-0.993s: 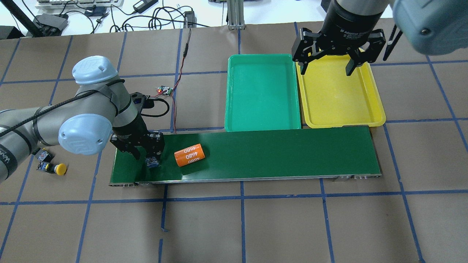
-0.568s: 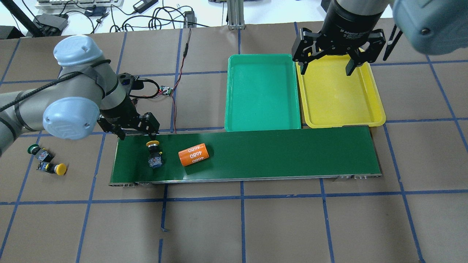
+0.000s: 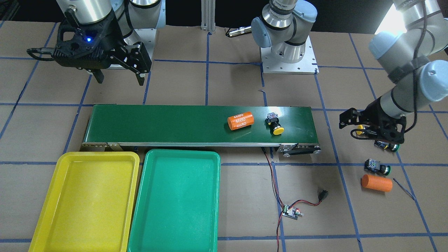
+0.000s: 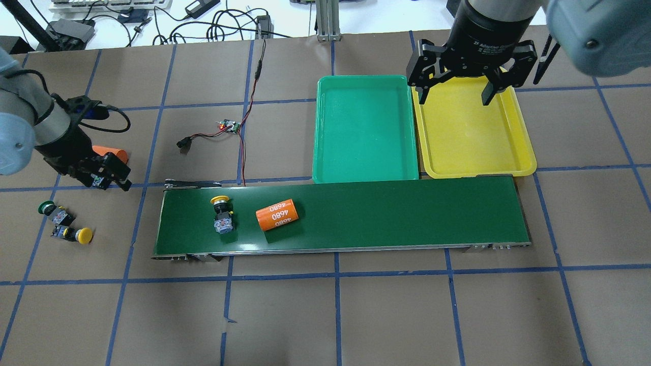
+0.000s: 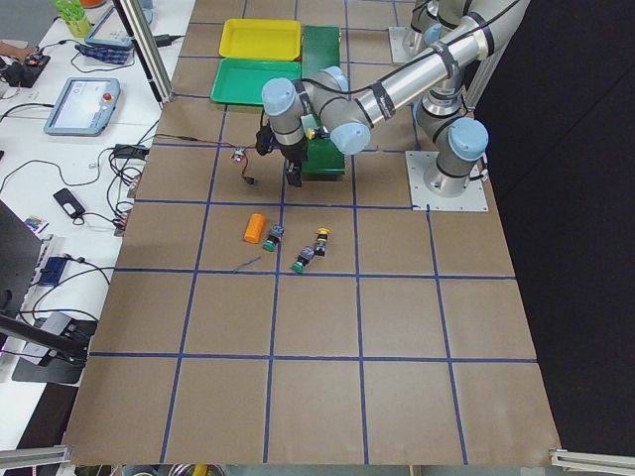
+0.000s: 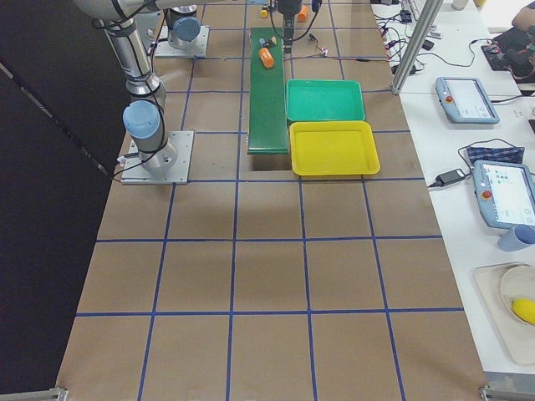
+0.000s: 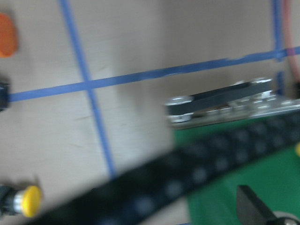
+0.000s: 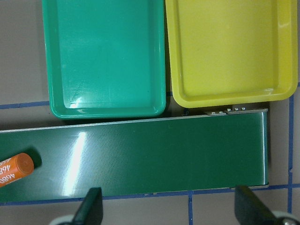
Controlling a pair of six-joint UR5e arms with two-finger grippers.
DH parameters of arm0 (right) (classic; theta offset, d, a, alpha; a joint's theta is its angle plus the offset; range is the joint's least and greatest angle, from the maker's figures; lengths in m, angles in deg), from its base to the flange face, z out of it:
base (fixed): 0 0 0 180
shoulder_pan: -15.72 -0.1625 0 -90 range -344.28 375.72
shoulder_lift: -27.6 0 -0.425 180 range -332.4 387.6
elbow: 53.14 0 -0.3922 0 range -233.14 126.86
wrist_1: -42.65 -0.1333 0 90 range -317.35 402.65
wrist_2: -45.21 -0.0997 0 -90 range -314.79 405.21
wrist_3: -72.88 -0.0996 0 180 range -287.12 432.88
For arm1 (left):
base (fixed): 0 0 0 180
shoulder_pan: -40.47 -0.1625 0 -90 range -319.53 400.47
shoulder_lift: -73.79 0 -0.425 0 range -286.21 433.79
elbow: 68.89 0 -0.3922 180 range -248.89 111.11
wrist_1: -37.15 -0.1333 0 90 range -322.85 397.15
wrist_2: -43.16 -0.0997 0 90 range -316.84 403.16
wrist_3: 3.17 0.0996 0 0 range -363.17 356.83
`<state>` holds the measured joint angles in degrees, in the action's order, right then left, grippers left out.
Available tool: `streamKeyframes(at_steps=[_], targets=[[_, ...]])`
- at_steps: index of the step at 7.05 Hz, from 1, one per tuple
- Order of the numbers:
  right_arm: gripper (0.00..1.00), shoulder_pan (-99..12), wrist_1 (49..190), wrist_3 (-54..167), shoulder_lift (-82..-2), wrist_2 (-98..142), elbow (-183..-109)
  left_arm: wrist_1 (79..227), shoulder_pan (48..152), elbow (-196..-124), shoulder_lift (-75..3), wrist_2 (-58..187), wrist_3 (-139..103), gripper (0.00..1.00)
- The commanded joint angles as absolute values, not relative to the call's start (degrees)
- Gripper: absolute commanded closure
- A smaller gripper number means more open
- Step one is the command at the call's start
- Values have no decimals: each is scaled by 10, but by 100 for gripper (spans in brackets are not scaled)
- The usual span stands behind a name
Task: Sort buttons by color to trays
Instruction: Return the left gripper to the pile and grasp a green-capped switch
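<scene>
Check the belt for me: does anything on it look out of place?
Yes. An orange cylinder marked 4680 lies on its side on the conveyor belt, beside the yellow-capped button. It is no button, so it fits neither the green tray nor the yellow tray. The button also lies on its side.
</scene>
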<state>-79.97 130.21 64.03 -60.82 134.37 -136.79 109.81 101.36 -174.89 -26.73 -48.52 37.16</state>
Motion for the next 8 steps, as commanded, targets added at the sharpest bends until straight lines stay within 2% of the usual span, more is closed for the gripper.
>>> streamKeyframes(at_steps=[1, 3, 8], targets=[[0, -797, 1302, 655, -608, 1347, -1367, 1019, 911, -1750, -315, -501, 544, 0], [0, -794, 1291, 683, -614, 1347, -1368, 941, 872, -1748, -366, -501, 636, 0], [0, -792, 1286, 682, -615, 1348, -1368, 890, 867, -1740, -410, -500, 716, 0]])
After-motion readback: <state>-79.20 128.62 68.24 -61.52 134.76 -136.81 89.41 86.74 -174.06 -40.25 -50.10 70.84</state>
